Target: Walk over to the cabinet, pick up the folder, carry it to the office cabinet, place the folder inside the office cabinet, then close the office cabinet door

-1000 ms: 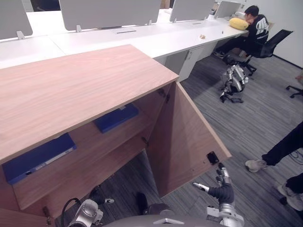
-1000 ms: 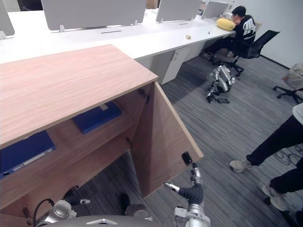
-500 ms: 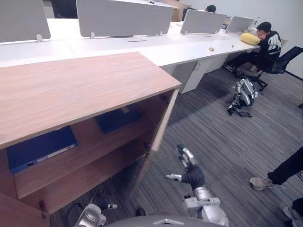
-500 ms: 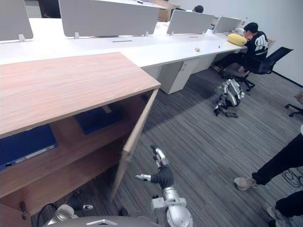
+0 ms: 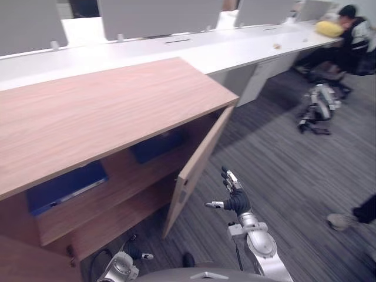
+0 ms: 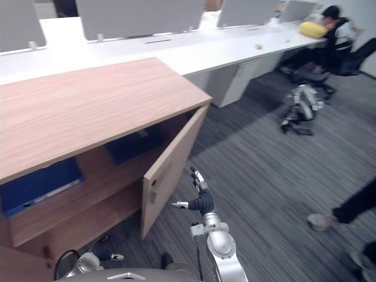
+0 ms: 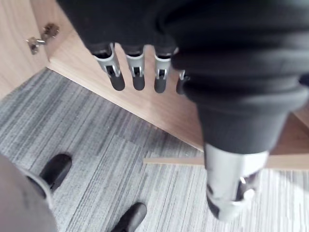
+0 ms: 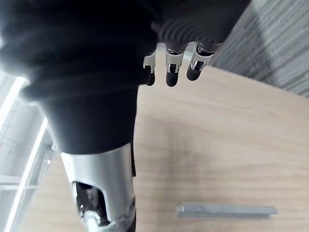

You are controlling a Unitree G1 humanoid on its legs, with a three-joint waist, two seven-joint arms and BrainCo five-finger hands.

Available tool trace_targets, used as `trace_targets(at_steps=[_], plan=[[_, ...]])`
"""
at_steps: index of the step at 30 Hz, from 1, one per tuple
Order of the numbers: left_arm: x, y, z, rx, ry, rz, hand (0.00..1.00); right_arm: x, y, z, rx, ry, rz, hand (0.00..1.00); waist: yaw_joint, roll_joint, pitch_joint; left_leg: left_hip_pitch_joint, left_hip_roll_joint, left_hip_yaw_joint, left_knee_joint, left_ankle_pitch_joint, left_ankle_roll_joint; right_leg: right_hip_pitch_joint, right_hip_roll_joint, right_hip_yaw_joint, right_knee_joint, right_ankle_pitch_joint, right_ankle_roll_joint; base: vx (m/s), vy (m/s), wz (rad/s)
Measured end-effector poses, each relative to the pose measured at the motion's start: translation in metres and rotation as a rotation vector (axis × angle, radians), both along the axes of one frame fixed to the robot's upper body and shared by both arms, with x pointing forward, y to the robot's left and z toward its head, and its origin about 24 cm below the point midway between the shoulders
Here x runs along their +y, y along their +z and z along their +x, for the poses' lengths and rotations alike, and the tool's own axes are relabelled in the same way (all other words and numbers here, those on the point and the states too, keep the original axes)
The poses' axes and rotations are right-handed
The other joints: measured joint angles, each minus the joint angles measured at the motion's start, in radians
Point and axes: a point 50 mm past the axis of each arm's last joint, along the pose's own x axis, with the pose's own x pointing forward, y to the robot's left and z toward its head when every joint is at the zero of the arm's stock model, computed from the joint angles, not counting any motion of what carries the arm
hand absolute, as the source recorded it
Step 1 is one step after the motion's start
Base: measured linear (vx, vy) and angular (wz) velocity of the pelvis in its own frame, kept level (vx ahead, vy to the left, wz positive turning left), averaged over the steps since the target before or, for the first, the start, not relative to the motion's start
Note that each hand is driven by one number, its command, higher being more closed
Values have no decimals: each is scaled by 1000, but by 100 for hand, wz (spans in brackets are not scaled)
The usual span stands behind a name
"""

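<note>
Wood-grain brown office cabinet point(image 5: 100, 111), wide and low, and its hinged wooden door point(image 5: 197, 170) stands part-way open, swung out at an angle over the floor. Inside, on the upper wooden shelf point(image 5: 126, 179), lie two folders. A flat blue folder with a pale strip along its edge point(image 5: 64, 187) is at the robot's left. A darker blue folder point(image 5: 157, 145) sits further right, in shadow just behind the door. Both lie flat and well apart.

The right hand point(image 5: 237, 201) is up near the door's outer face, fingers straight, thumb out to the side, holding nothing. The right wrist view looks along them at the panel and its thin metal bar handle point(image 8: 226, 210). Whether the fingertips touch the wood cannot be told. The left hand point(image 7: 137, 67) hangs low by the cabinet's base, fingers straight and relaxed, nothing in it. A small metal hinge point(image 7: 41, 38) shows on the panel beside it.

The shelf's back corners are dark, and the cabinet's left end is cut off by the frame edge.

The floor is grey striped carpet point(image 5: 282, 153). Behind the cabinet runs a long white desk point(image 5: 176, 53) with grey divider screens point(image 5: 153, 14). A person in black point(image 5: 355, 26) sits at its far end by a yellow cushion point(image 5: 329, 28). A silver-and-black object point(image 5: 317, 106), hard to make out, lies on the carpet. Another person's pale shoe point(image 5: 341, 220) shows at the right.
</note>
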Motion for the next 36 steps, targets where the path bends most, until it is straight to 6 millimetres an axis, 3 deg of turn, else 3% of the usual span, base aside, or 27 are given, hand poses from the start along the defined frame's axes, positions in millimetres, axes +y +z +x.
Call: trace_targets(at_steps=[3, 15, 24, 30, 36], plan=[[5, 1, 0, -7, 47, -6, 0, -6, -6, 16, 17, -40, -8, 0, 20, 28, -2, -39, -10, -61, 0, 4, 7, 1, -15, -53, -19, 2, 5, 77, 23, 54], [16, 2, 0, -19, 180, -30, 0, -14, -13, 44, 58, -80, -50, 0, 55, 34, 5, -80, -7, -170, 0, 26, 16, 18, -22, -150, -32, -1, 5, 8, -22, 27], [15, 3, 1, -33, 212, -41, 0, -17, -11, 54, 49, -93, -83, 0, 57, 46, 17, -108, -9, -230, -1, 50, 16, 21, -30, -204, -21, -24, 14, -64, -31, 20], [15, 4, 1, -51, 236, -47, 0, -18, -25, 39, 103, -122, -67, 0, 57, 46, 19, -112, -10, -258, -1, 52, 14, 32, -31, -233, -31, -25, 21, 18, -11, 15], [16, 3, -3, -56, 318, -60, 0, -29, -67, 3, 293, -193, -94, 0, 55, 45, 20, -102, -10, -265, -1, 52, 14, 59, -29, -248, -48, -26, 20, 19, -6, 8]])
